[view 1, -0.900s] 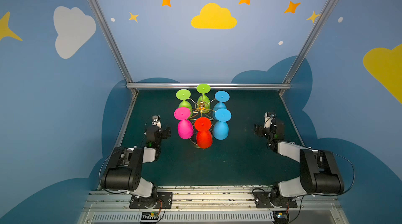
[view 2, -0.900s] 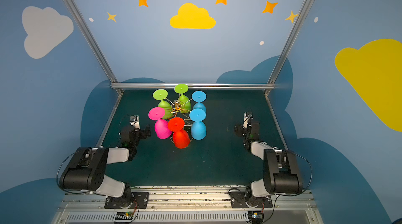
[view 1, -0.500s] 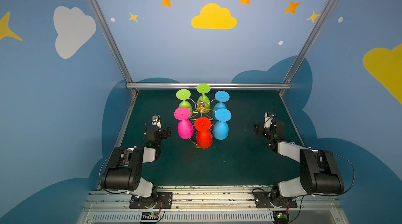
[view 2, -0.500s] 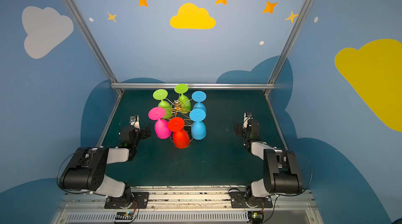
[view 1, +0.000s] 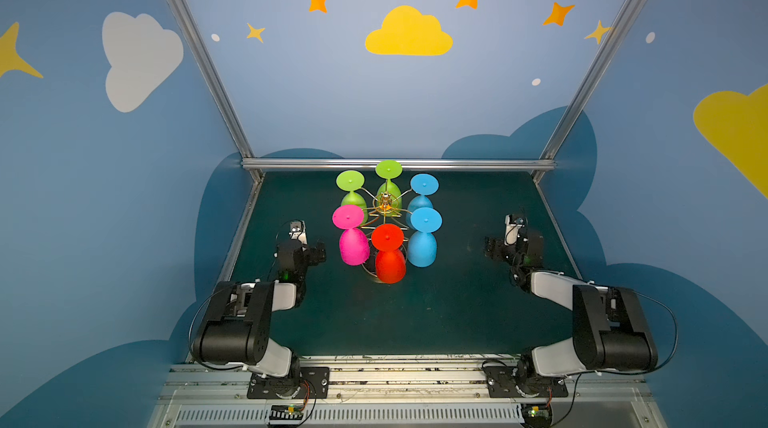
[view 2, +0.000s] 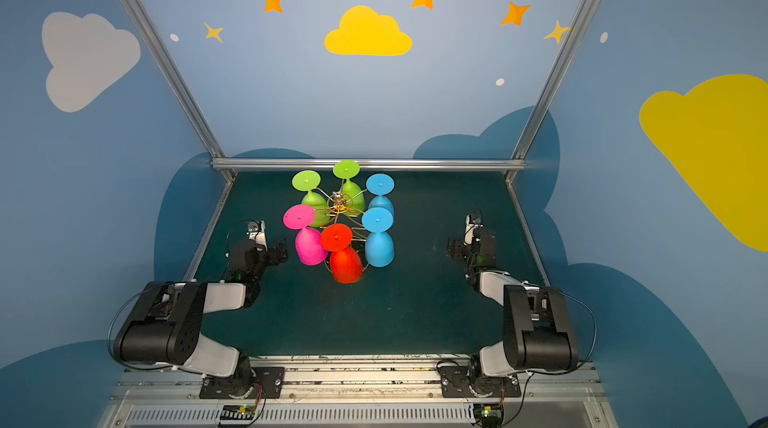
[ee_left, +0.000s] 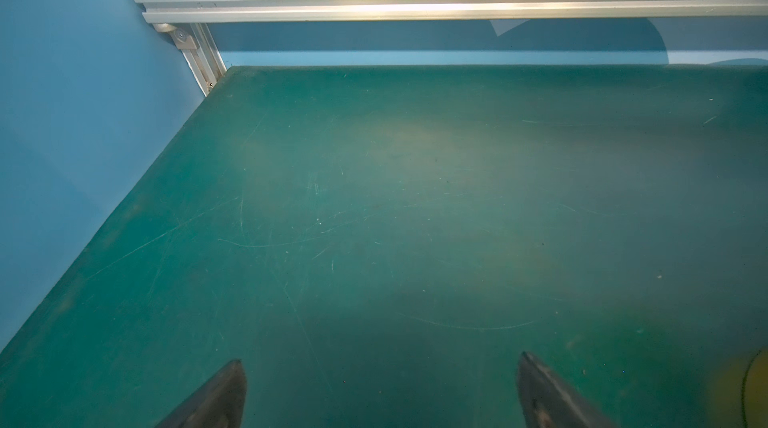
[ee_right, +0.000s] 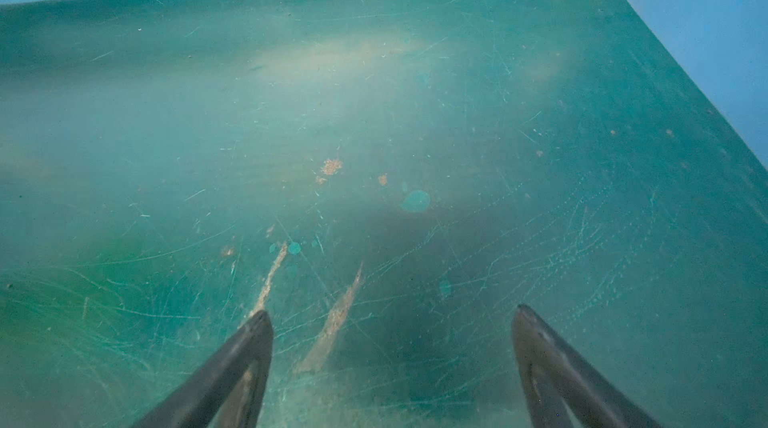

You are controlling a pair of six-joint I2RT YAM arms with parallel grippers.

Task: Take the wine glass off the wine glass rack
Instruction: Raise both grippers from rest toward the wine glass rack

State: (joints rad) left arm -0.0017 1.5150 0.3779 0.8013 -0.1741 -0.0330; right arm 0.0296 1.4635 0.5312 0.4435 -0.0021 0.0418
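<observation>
Plainly, both tools are empty: the left gripper (view 1: 316, 248) has its fingers (ee_left: 224, 394) spread wide over bare green mat (ee_left: 415, 197), and the right gripper (view 1: 491, 247) shows the same wide gap between its fingers (ee_right: 243, 363), with only scratched mat between them. The wine glass rack (view 1: 386, 202) stands between the two grippers, nearer the left one. Six wine glasses hang on it upside down, feet up. Closest to the left gripper is the pink glass (view 1: 353, 245), a clear gap away from its fingertips. The red glass (view 1: 390, 266) hangs beyond the pink one, towards the middle. Facing the right gripper, well apart from it, is the nearer blue glass (view 1: 422, 247). A second blue glass (view 1: 420, 201) and two green glasses (view 1: 353, 197) hang on the rack's far side from both grippers.
</observation>
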